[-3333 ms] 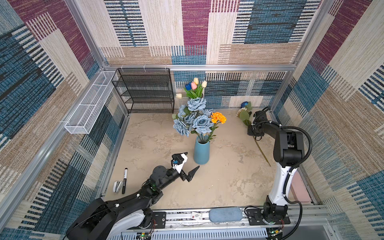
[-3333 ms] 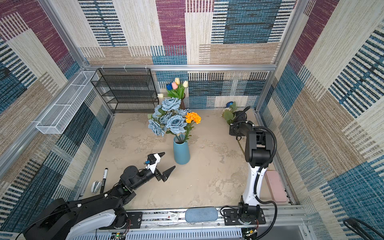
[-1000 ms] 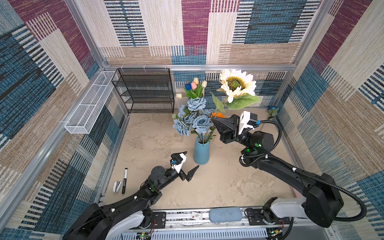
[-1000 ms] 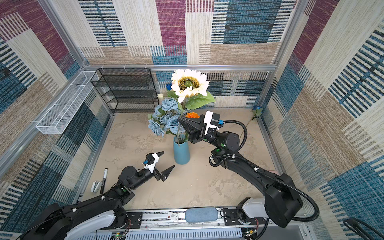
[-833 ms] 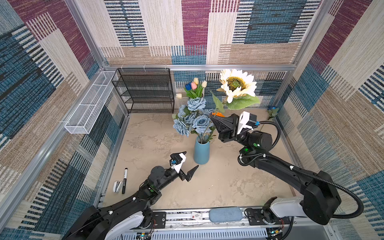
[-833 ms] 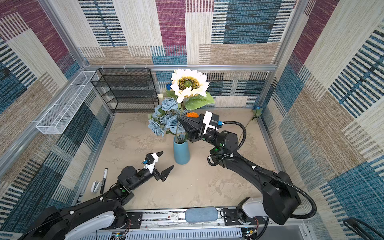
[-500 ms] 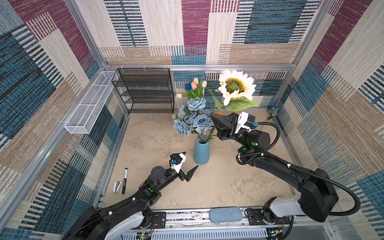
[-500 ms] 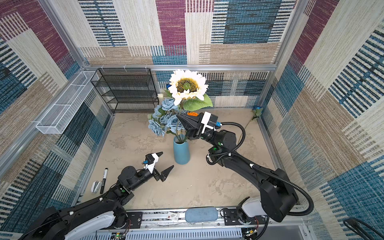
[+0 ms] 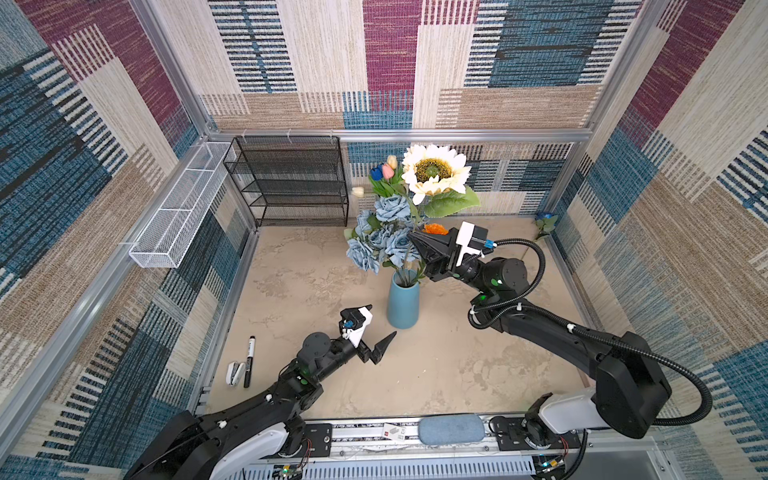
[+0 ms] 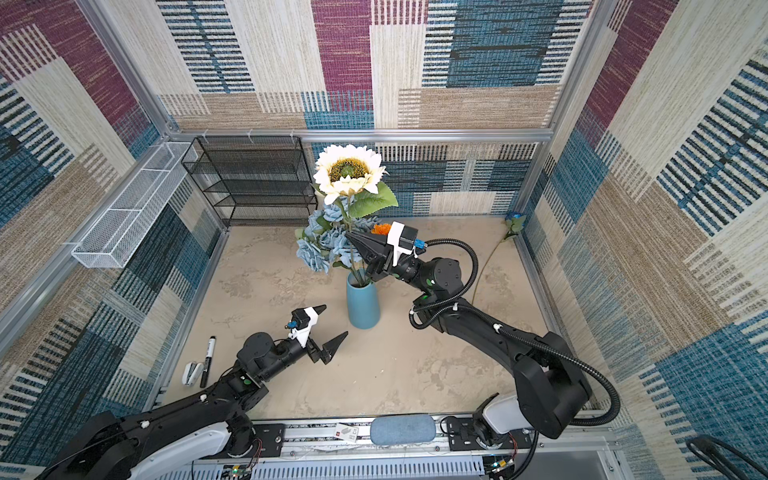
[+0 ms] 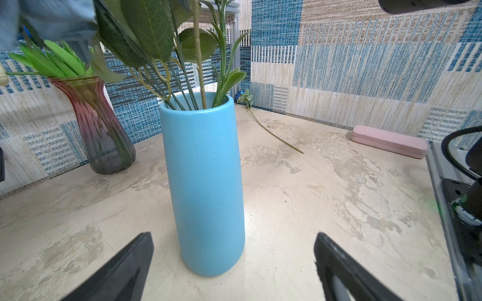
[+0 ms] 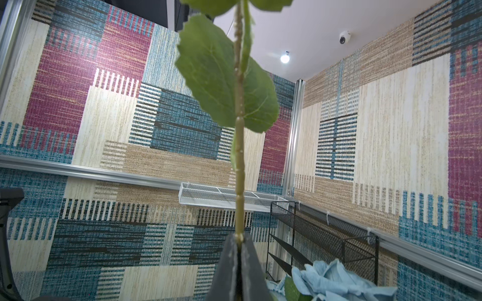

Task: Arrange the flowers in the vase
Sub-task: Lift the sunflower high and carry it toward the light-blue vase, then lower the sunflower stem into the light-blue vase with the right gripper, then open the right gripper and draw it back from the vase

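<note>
A blue vase [image 9: 403, 301] [image 10: 363, 301] [image 11: 206, 182] stands mid-table and holds a dusty-blue rose bunch [image 9: 382, 237] and an orange bloom [image 9: 435, 228]. My right gripper [image 9: 411, 236] [image 10: 349, 235] [image 12: 238, 239] is shut on the stem of a cream sunflower [image 9: 436, 170] [image 10: 348, 170] just above the vase. The stem's lower end reaches into the vase mouth. My left gripper [image 9: 380, 321] [image 10: 330, 323] [image 11: 232, 234] stands open near the vase's base, touching nothing. Small tulips [image 9: 384, 172] stand in a pink glass vase [image 11: 104, 140] behind. A deep-blue rose [image 9: 545, 217] [image 11: 243, 97] lies at the back right corner.
A black wire shelf [image 9: 291, 183] stands against the back wall and a white wire basket [image 9: 178, 208] hangs on the left wall. A marker [image 9: 249, 361] and a small white object [image 9: 235, 373] lie front left. A pink case [image 11: 388, 140] lies by the right edge.
My right gripper has carried the sunflower leftward, in over the blue vase and against the rose bunch. The left arm has barely moved.
</note>
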